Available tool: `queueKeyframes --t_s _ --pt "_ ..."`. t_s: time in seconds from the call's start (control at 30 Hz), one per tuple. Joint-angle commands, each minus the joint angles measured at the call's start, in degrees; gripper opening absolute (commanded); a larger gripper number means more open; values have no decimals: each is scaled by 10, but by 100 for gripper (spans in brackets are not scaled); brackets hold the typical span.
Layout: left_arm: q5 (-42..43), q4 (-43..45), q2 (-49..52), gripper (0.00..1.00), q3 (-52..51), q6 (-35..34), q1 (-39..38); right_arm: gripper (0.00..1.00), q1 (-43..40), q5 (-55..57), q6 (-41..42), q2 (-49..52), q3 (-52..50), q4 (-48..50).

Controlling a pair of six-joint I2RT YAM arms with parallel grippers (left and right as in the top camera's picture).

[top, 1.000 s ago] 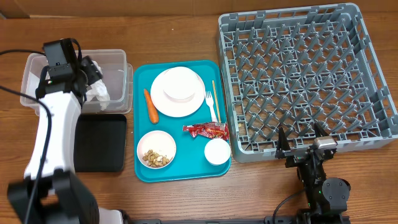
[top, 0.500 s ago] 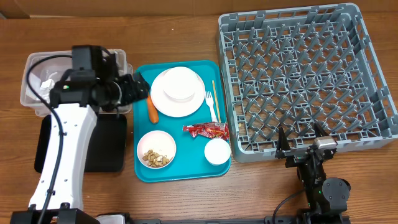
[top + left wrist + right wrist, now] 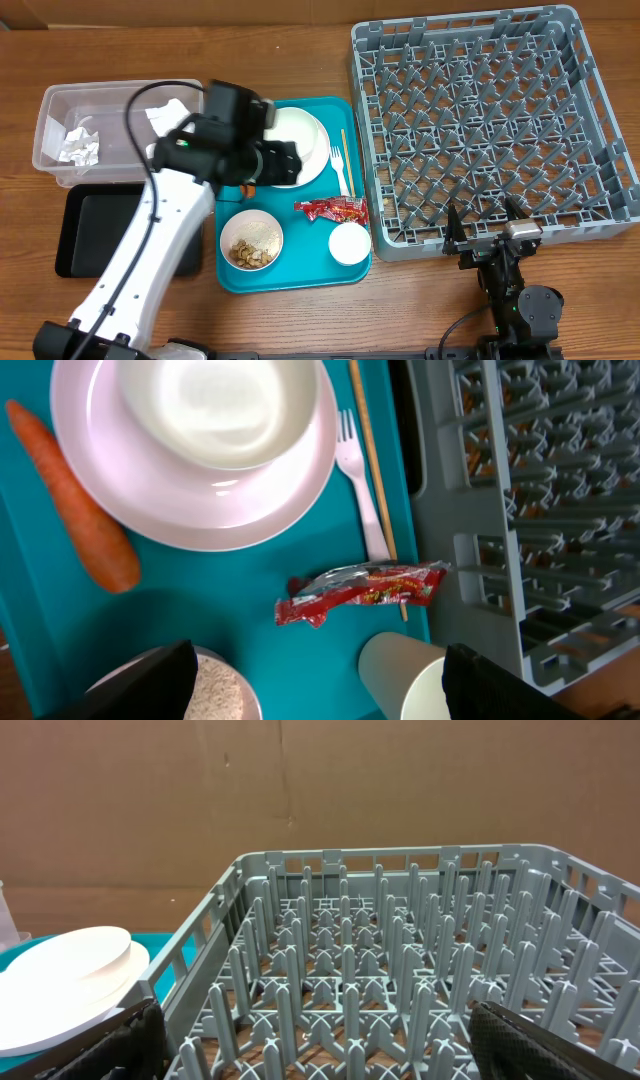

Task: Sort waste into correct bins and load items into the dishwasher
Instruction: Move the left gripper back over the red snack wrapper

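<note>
The left gripper (image 3: 318, 660) hung over the tray (image 3: 200, 610), jaws wide apart and empty. The red wrapper (image 3: 362, 592) lay flat below it, between plate (image 3: 200, 520) and cup (image 3: 410, 680). The right gripper (image 3: 484, 222), open even wider, sat by the rack (image 3: 480, 110). The wrapper looked feather-light, crinkly and slick, so it was probably best pinched across its bunched middle.

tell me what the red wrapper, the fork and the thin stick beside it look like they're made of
The red wrapper looks like thin foil-like plastic film: glossy, crinkled, with bright glints. The fork is probably moulded plastic: plain white, smooth and slightly shiny. The stick is likely wood or bamboo: matte pale tan, thin and straight, though too fine to show any grain.
</note>
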Motion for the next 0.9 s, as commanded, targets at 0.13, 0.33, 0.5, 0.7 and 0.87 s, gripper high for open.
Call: queueKeyframes --t_s 0.13,0.33,0.5,0.7,0.87 --pt "-156 19 29 82 5 -17 -103 100 -2 3 -2 -3 -6 3" --pt "-156 31 70 81 5 -33 -125 100 -2 3 -2 -3 -6 3" --pt "-153 34 127 81 5 -35 -134 100 -2 3 -2 -3 -6 3" --pt "-152 51 195 78 5 -35 -135 100 -2 3 -2 -3 -6 3" --pt "-153 64 217 78 5 -35 -135 100 -2 3 -2 -3 -6 3"
